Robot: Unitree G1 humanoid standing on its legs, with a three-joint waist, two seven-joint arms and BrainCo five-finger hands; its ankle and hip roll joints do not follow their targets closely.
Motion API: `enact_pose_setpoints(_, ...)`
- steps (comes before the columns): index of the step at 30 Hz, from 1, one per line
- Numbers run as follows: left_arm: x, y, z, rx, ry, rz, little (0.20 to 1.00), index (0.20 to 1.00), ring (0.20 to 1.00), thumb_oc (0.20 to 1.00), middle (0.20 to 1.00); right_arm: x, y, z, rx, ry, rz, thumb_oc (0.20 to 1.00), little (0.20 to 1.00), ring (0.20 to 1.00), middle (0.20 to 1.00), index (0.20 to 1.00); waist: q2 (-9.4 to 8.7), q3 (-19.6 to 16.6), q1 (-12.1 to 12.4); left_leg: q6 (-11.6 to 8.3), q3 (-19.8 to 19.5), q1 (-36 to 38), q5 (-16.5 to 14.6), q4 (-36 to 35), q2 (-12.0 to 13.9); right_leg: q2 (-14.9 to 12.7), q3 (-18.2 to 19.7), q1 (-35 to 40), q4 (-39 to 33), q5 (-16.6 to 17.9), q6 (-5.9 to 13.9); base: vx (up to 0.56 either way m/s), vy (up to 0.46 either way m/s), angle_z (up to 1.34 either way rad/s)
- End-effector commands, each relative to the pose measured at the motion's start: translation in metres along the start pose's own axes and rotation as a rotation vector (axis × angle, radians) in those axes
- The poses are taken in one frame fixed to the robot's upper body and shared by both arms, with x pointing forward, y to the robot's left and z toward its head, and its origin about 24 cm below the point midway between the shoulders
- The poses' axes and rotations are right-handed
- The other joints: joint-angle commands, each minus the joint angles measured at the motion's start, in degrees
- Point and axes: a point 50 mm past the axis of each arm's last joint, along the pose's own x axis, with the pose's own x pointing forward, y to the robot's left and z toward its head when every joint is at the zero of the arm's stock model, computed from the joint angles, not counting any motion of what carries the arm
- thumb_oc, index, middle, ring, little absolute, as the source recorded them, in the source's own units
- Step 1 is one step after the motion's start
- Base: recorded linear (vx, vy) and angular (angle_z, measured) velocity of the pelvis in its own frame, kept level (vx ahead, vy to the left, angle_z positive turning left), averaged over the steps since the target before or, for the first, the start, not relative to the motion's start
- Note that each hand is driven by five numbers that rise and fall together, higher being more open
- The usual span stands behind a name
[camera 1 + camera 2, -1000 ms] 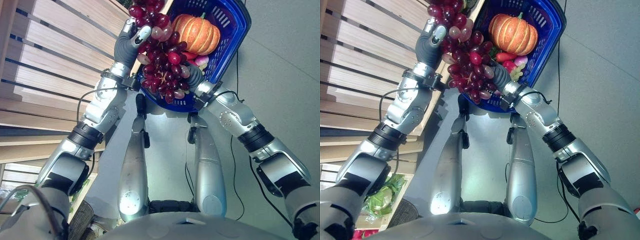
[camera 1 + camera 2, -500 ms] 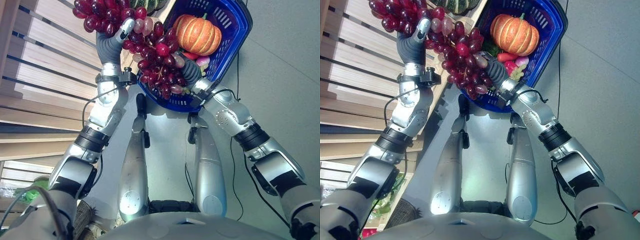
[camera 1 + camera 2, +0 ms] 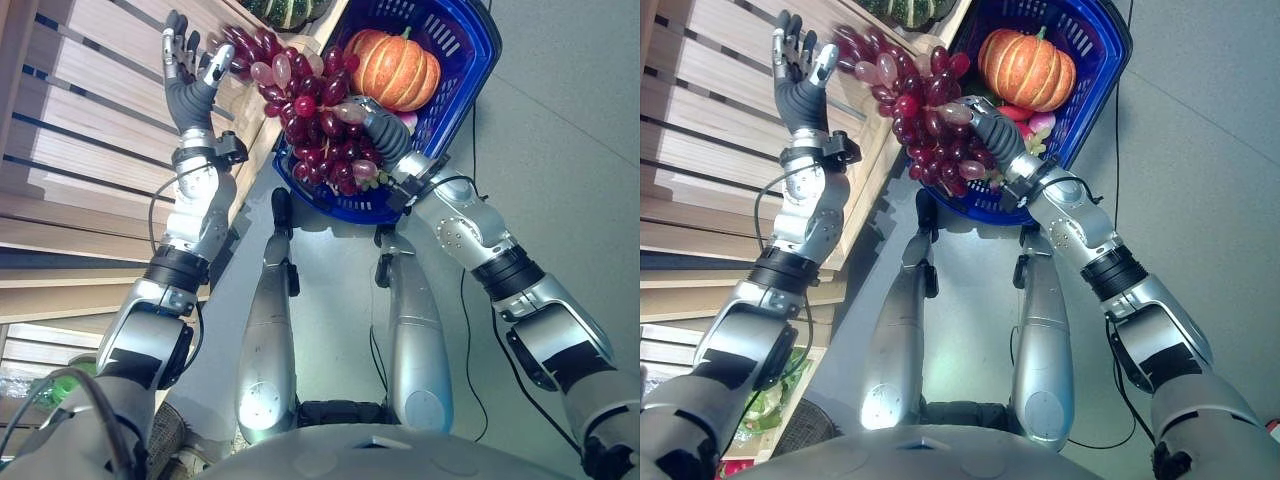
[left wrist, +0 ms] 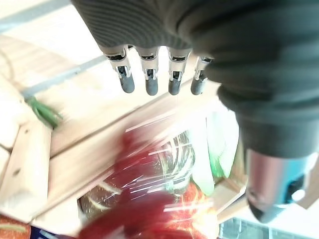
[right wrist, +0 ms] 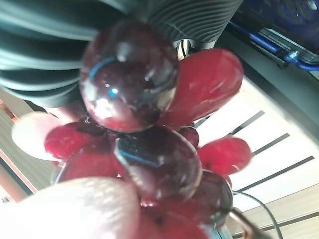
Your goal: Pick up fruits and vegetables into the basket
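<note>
My two head cameras are looking down from just above, side by side, both taking in my arms, the blue basket (image 3: 455,70) and the wooden shelving (image 3: 70,150). My left wrist camera is peering along my left hand (image 4: 149,74) toward the wooden crates, very near. My right wrist camera is pressing so close to the grapes (image 5: 134,134) that they are crowding its view.
</note>
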Motion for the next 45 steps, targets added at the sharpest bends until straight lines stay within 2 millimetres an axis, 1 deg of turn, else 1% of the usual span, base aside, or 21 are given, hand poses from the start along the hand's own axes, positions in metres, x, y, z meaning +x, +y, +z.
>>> enact_pose_setpoints(1,0.015,-0.001,0.022,-0.008,-0.078,-0.065,1.0,1.0,1.0,1.0,1.0,0.009,0.015,0.033,-0.009,-0.198,0.082,0.2,0.2,0.2,0.2,0.2,-2.11,-0.5,-0.4,3.56,3.4,0.1,-4.8,3.5,-5.8,3.6,-4.0,5.6,-6.2,0.9,0.59,0.0,0.0,0.0)
enact_pose_setpoints(9,0.014,-0.001,0.014,-0.006,-0.017,-0.159,1.0,1.0,1.0,1.0,1.0,0.008,0.013,0.046,-0.045,-0.245,0.073,0.2,0.2,0.2,0.2,0.2,-1.71,-0.5,-0.7,3.59,3.6,0.1,-4.9,3.5,-5.7,3.6,-3.8,5.3,-6.1,0.9,0.73,0.0,0.0,0.0)
enact_pose_setpoints(13,0.016,0.0,0.013,-0.007,-0.018,-0.138,1.0,1.0,1.0,1.0,1.0,0.01,0.009,0.048,-0.046,-0.251,0.033,0.2,0.2,0.2,0.2,0.2,-1.61,-0.5,-0.8,3.58,3.6,0.0,-5.0,3.5,-5.7,3.5,-3.6,5.2,-6.1,0.9,0.8,0.0,0.0,0.0)
enact_pose_setpoints(16,0.019,0.003,0.015,0.017,-0.031,-0.097,1.0,1.0,1.0,1.0,1.0,0.01,-0.001,0.046,-0.038,-0.232,-0.04,0.2,0.2,0.2,0.2,0.2,-1.66,-0.5,-0.8,3.52,3.5,-0.1,-5.0,3.6,-5.7,3.5,-3.6,5.1,-6.0,1.0,0.82,0.0,0.0,0.0)
enact_pose_setpoints(18,0.025,0.01,0.018,0.032,-0.036,-0.037,1.0,1.0,1.0,1.0,1.0,0.007,-0.021,0.039,-0.037,-0.184,-0.175,0.2,0.2,0.2,0.2,0.2,-1.6,-0.5,-0.8,3.42,3.5,0.1,-5.0,3.5,-5.7,3.4,-3.7,5.1,-6.1,1.0,0.82,0.0,0.0,0.0)
enact_pose_setpoints(20,0.027,0.012,0.018,0.036,-0.033,-0.015,1.0,1.0,1.0,1.0,1.0,0.005,-0.033,0.034,-0.055,-0.141,-0.259,0.2,0.2,0.2,0.2,0.2,-1.55,-0.5,-0.7,3.33,3.4,0.1,-5.0,3.6,-5.8,3.5,-3.6,5.2,-6.2,1.0,0.78,0.0,0.0,0.0)
enact_pose_setpoints(21,0.029,0.014,0.018,0.037,-0.03,0.002,1.0,1.0,1.0,1.0,1.0,0.004,-0.044,0.03,-0.064,-0.105,-0.331,0.2,0.2,0.2,0.2,0.2,-1.47,-0.5,-0.6,3.28,3.5,0.1,-4.9,3.3,-5.7,3.4,-3.7,5.2,-6.3,1.0,0.69,0.0,0.0,0.0)
enact_pose_setpoints(24,0.033,0.017,0.019,0.05,-0.019,0.025,1.0,1.0,1.0,1.0,1.0,-0.001,-0.063,0.024,-0.084,-0.034,-0.464,0.2,0.2,0.2,0.2,0.2,-1.22,-0.5,-0.4,3.2,3.5,0.1,-4.9,3.3,-5.8,3.3,-3.9,5.1,-6.2,0.9,0.61,0.0,0.0,0.0)
enact_pose_setpoints(25,0.035,0.018,0.019,0.058,-0.012,0.037,1.0,1.0,1.0,1.0,1.0,-0.003,-0.073,0.021,-0.105,0.005,-0.523,0.2,0.2,0.2,0.2,0.2,-1.03,-0.5,-0.2,3.11,3.4,0.0,-4.9,3.4,-5.8,3.2,-4.0,5.1,-6.2,0.9,0.57,0.0,0.0,0.0)
enact_pose_setpoints(27,0.039,0.019,0.02,0.058,-0.001,0.045,1.0,1.0,1.0,1.0,1.0,-0.004,-0.081,0.02,-0.146,0.042,-0.587,0.2,0.2,0.2,0.2,0.2,-0.79,-0.5,0.1,3.04,3.4,-0.1,-4.9,3.5,-5.9,3.1,-4.2,5.0,-6.1,0.9,0.56,0.0,0.0,0.0)
enact_pose_setpoints(28,0.042,0.019,0.019,0.06,0.011,0.052,1.0,1.0,1.0,1.0,1.0,-0.003,-0.09,0.018,-0.168,0.09,-0.648,0.2,0.2,0.2,0.2,0.2,-0.47,-0.5,0.4,2.99,3.3,-0.1,-4.8,3.4,-5.9,3.1,-4.3,4.9,-6.1,0.9,0.47,0.0,0.0,0.0)
enact_pose_setpoints(34,0.052,0.014,0.02,0.035,0.04,0.034,1.0,1.0,1.0,1.0,1.0,-0.006,-0.118,0.019,-0.235,0.252,-0.78,0.2,0.2,0.2,0.2,0.2,0.86,-0.5,1.8,2.96,2.9,-0.5,-4.8,4.0,-6.2,2.6,-4.7,4.5,-5.3,0.6,0.35,0.0,0.0,0.0)
enact_pose_setpoints(35,0.052,0.013,0.02,0.034,0.04,0.033,1.0,1.0,1.0,1.0,1.0,-0.006,-0.119,0.019,-0.238,0.258,-0.781,0.2,0.2,0.2,0.2,0.2,0.89,-0.5,1.8,2.96,2.8,-0.6,-4.8,4.1,-6.2,2.6,-4.7,4.5,-5.3,0.6,0.35,0.0,0.0,0.0)
enact_pose_setpoints(36,0.053,0.011,0.019,0.031,0.042,0.023,1.0,1.0,1.0,1.0,1.0,-0.008,-0.123,0.018,-0.275,0.299,-0.803,0.2,0.2,0.2,0.2,0.2,1.14,-0.5,2.1,3.0,2.7,-0.8,-4.8,4.2,-6.4,2.5,-4.8,4.3,-5.1,0.6,0.36,0.0,0.0,0.0)
enact_pose_setpoints(37,0.053,0.009,0.019,0.028,0.043,0.016,1.0,1.0,1.0,1.0,1.0,-0.009,-0.125,0.018,-0.294,0.328,-0.816,0.41,0.41,0.41,0.41,0.41,1.32,-0.5,2.3,3.03,2.6,-0.9,-4.8,4.3,-6.4,2.4,-4.8,4.1,-5.0,0.6,0.34,0.0,0.0,0.0)
enact_pose_setpoints(38,0.054,0.007,0.019,0.024,0.044,0.006,1.0,1.0,1.0,1.0,1.0,-0.011,-0.129,0.019,-0.325,0.369,-0.837,0.671,0.671,0.671,0.671,0.671,1.57,-0.5,2.6,3.08,2.4,-1.1,-4.8,4.4,-6.5,2.3,-4.9,3.9,-4.9,0.6,0.36,0.0,0.0,0.0)
enact_pose_setpoints(39,0.054,0.005,0.018,0.021,0.045,-0.003,1.0,1.0,1.0,1.0,1.0,-0.012,-0.131,0.018,-0.359,0.404,-0.846,1.0,1.0,1.0,1.0,1.0,1.8,-0.5,2.9,3.11,2.3,-1.3,-4.8,4.4,-6.6,2.2,-5.0,3.7,-4.7,0.6,0.4,0.01,0.004,0.04)
enact_pose_setpoints(41,0.054,0.0,0.017,0.014,0.048,-0.022,1.0,1.0,1.0,1.0,1.0,-0.016,-0.136,0.02,-0.41,0.473,-0.887,1.0,1.0,1.0,1.0,1.0,2.22,-0.5,3.4,3.22,2.1,-1.6,-4.7,4.4,-6.8,2.1,-5.2,3.3,-4.5,0.6,0.43,0.01,0.006,0.04)
enact_pose_setpoints(45,0.05,-0.002,0.012,0.013,0.056,-0.037,1.0,1.0,1.0,1.0,1.0,-0.021,-0.141,0.023,-0.395,0.508,-0.928,1.0,1.0,1.0,1.0,1.0,2.78,-0.5,4.1,3.37,1.7,-1.8,-4.8,4.8,-7.3,2.2,-5.4,2.8,-3.6,0.4,0.48,0.01,0.01,0.09)
